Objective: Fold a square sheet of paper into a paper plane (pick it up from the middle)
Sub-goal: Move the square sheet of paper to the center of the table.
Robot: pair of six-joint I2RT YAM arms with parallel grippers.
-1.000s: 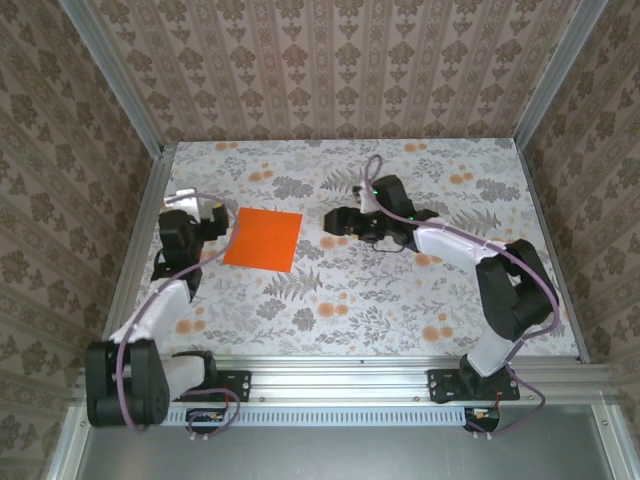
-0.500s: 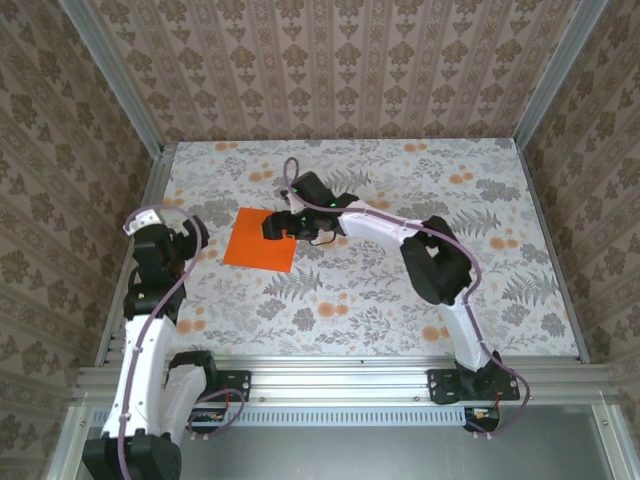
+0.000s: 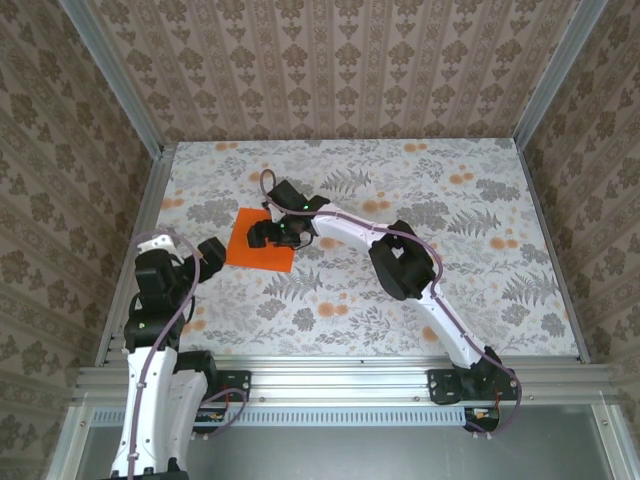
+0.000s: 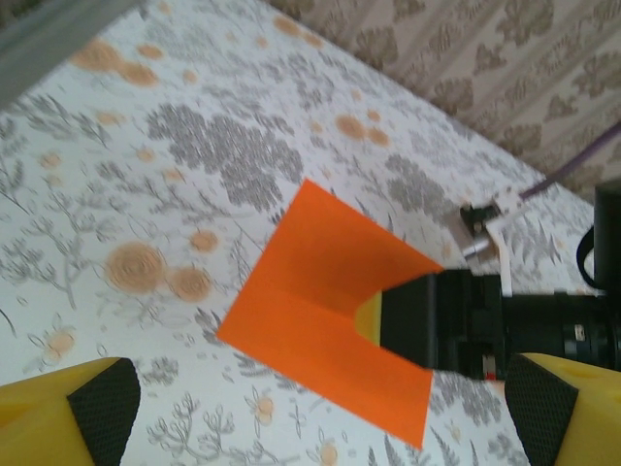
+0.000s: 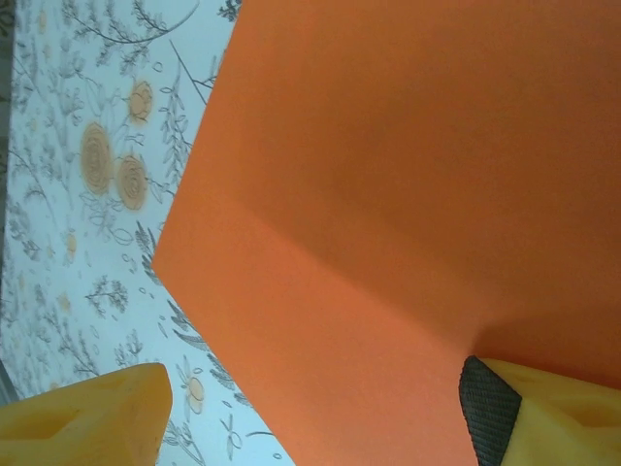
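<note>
The work stood at its very first step: the pick-up. The square sheet of paper (image 3: 258, 258) lay on the flowered desk (image 3: 450, 250), left of centre, unfolded, with only the gripper's soft shadow across it. The right gripper (image 3: 258, 236) was over the sheet's middle with its jaws apart. In the right wrist view one pad (image 5: 485, 403) sat at the paper's surface, while the other finger (image 5: 87, 417) hung out past the sheet's edge, above the printed cloth. Nothing was held yet.

The next move probably called for closing the jaws enough to buckle the thin sheet upward and pinch the ridge. Paper lying this flat gives little to catch, so it could slide rather than rise.

The left gripper (image 3: 203, 253), jaws wide apart and empty, was well above the desk, left of the sheet, pointing at it. That was the one thing that might yet get in the way. The right arm's purple cable (image 3: 268, 185) looped behind its wrist, off the paper. The patterned walls (image 3: 320, 70) stood well apart.
</note>
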